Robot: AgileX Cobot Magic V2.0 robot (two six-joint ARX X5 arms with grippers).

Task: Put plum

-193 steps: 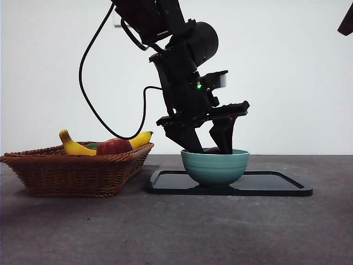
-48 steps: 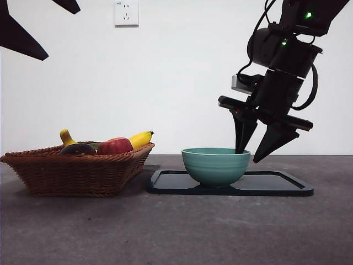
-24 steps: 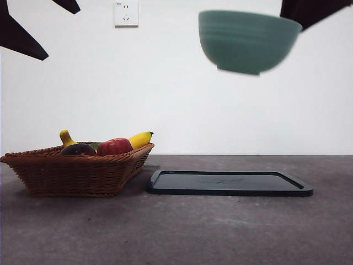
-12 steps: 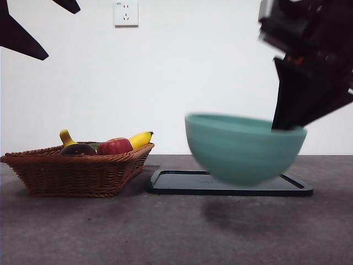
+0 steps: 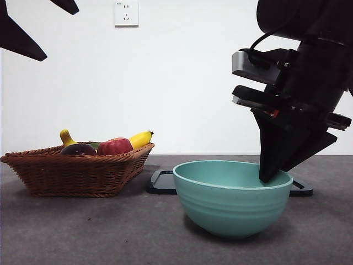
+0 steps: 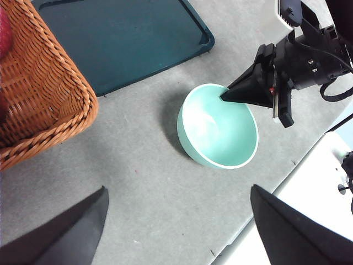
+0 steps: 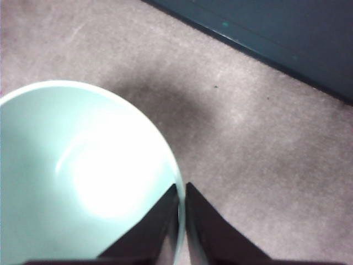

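The plum (image 5: 77, 149), dark purple and round, lies in the wicker basket (image 5: 77, 174) at the left, beside a red apple (image 5: 114, 146) and a yellow banana (image 5: 141, 138). My right gripper (image 5: 270, 175) is shut on the right rim of a teal bowl (image 5: 231, 196), which is down on the table in front of the dark tray (image 5: 160, 182). The right wrist view shows the jaws pinching the rim of the bowl (image 7: 83, 176), which is empty. My left gripper (image 6: 177, 190) is open and empty, high above the basket and bowl (image 6: 218, 127).
The dark tray (image 6: 127, 38) lies bare behind the bowl, next to the basket (image 6: 38, 94). The table's edge (image 6: 265, 199) runs in front of the bowl in the left wrist view. A wall socket (image 5: 126, 12) is on the white wall.
The right gripper lifted the bowl off the tray, carried it forward and lowered it onto the table in front of the tray. The left arm has moved up and to the left, and the plum is now in the basket.
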